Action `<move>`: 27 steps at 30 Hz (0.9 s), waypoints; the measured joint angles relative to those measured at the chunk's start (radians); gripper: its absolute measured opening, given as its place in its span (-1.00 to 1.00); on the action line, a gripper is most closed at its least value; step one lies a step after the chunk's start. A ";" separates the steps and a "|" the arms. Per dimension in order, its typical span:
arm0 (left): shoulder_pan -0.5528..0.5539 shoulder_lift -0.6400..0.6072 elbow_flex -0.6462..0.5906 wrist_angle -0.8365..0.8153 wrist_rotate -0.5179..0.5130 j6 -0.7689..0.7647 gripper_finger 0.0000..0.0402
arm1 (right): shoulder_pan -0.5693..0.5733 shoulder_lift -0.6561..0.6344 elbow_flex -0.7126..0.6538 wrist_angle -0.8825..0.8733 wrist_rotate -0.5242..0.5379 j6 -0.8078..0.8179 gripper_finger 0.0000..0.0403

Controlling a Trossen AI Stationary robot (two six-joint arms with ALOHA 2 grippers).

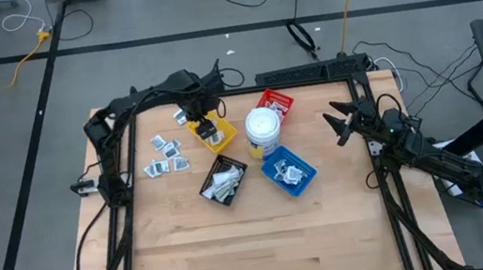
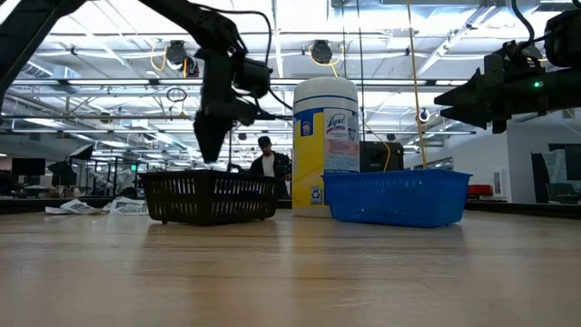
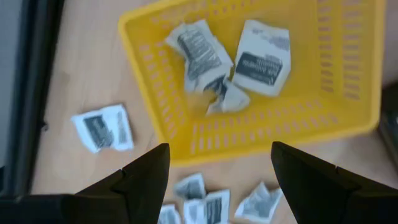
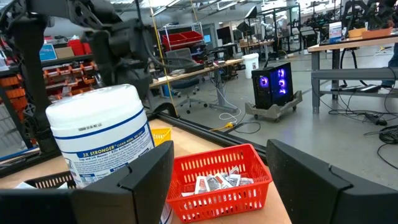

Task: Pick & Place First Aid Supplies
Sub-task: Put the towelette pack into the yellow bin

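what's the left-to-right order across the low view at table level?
loose packets → black tray → white wipes tub → blue tray

White tub [image 1: 262, 129] upright mid-table, ringed by yellow tray [image 1: 226, 137], red tray [image 1: 287, 105], blue tray [image 1: 278, 175], black tray [image 1: 211, 192].

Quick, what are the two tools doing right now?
Left tool: open, empty, above the yellow tray.
Right tool: open, empty.
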 joint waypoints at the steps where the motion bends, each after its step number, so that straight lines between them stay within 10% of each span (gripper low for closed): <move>1: 0.002 -0.014 0.000 -0.016 0.000 0.007 0.41 | 0.000 0.000 0.000 0.000 0.000 0.000 0.26; 27: -0.060 -0.452 -0.436 -0.040 0.004 0.093 0.41 | 0.000 0.000 0.000 0.000 0.000 0.000 0.26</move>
